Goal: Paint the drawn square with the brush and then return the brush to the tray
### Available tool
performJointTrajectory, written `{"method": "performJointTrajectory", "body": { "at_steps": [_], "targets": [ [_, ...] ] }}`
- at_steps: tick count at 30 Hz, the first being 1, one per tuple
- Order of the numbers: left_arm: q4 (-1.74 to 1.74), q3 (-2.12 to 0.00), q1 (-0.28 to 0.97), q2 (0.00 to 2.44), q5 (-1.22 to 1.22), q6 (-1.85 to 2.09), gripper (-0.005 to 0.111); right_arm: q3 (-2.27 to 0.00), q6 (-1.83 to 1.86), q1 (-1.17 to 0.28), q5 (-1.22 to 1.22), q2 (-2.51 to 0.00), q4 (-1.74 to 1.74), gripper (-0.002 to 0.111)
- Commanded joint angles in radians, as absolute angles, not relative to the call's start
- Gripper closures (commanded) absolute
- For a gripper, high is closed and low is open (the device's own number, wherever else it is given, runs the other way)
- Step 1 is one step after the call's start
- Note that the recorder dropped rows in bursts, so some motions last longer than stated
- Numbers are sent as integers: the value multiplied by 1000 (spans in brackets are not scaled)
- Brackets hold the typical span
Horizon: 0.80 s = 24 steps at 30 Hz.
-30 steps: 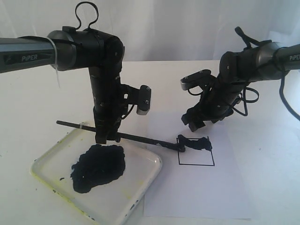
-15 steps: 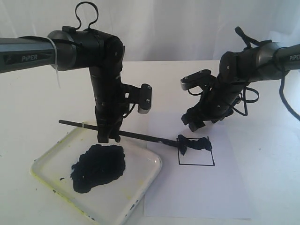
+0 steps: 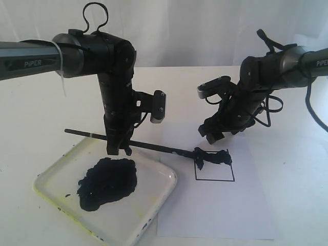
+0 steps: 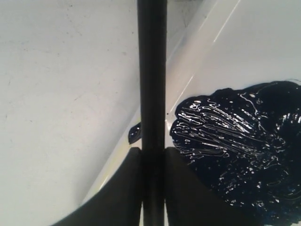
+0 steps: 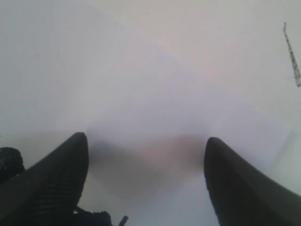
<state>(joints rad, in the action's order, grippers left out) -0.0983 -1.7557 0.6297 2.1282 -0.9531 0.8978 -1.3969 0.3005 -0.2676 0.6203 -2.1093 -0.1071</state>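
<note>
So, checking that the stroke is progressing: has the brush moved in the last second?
Yes. In the exterior view the brush tip has crept up the left edge of the square, toward its top corner.

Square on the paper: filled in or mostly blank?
Mostly blank. The drawn square has dark paint only along its top edge; the rest inside is white.

A robotics lab bench is indicated. A white table [image 3: 36, 118] is backed by a white curtain [image 3: 195, 31] along its far edge. Over it are extended the left arm [image 3: 77, 54] and the right arm [image 3: 279, 66], both black and marked "PiPER", from the left and right edges. A camera [image 3: 158, 107] is fitted at a wrist. A paint tray [image 3: 151, 179] and a paper sheet [image 3: 215, 210] are laid near the front edge.
</note>
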Motion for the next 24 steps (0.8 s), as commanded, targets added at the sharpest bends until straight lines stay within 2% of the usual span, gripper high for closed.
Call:
{"method": "performJointTrajectory", "body": {
  "at_steps": [1,24],
  "targets": [
    [-87,-1758,628,2133,-967,888,107,-1395,309,-268,617,-2119,-96,42],
    [-67,-1758,651,2116,-1078,921,107,-1395,309,-268,611,-2119,-96,42]
  ]
}}
